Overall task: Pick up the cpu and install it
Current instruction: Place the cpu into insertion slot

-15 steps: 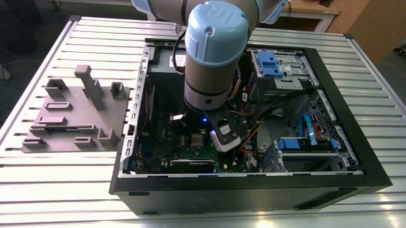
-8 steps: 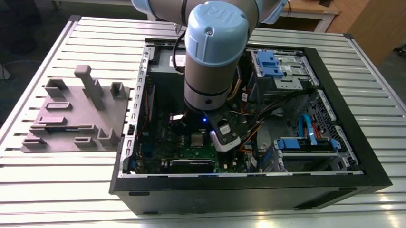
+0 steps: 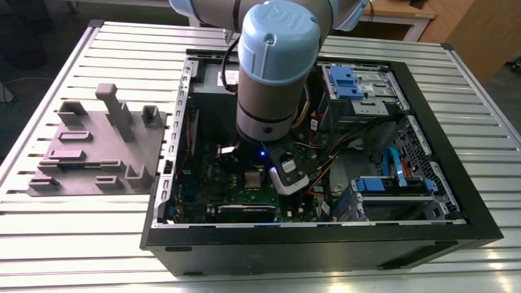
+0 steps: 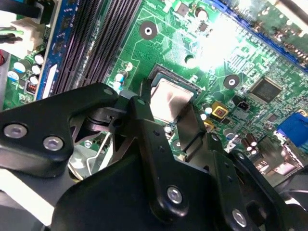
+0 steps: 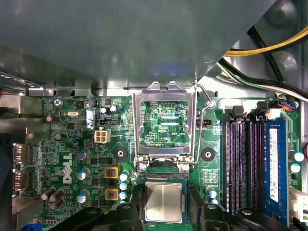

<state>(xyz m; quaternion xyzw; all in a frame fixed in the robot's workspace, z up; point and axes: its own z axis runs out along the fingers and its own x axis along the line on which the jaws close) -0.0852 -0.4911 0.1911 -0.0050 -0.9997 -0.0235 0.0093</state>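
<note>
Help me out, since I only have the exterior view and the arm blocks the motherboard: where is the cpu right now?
Observer: In both wrist views the cpu lies flat, metal top up, in what looks like the socket on the motherboard.
Operator: Is the socket closed over it?
Observer: No. In the first wrist view the load plate stands swung open beyond the cpu, with its lever released beside it.
Operator: And the gripper?
Observer: The gripper sits right at the cpu, straddling it; whether it grips the chip I cannot tell.
</note>
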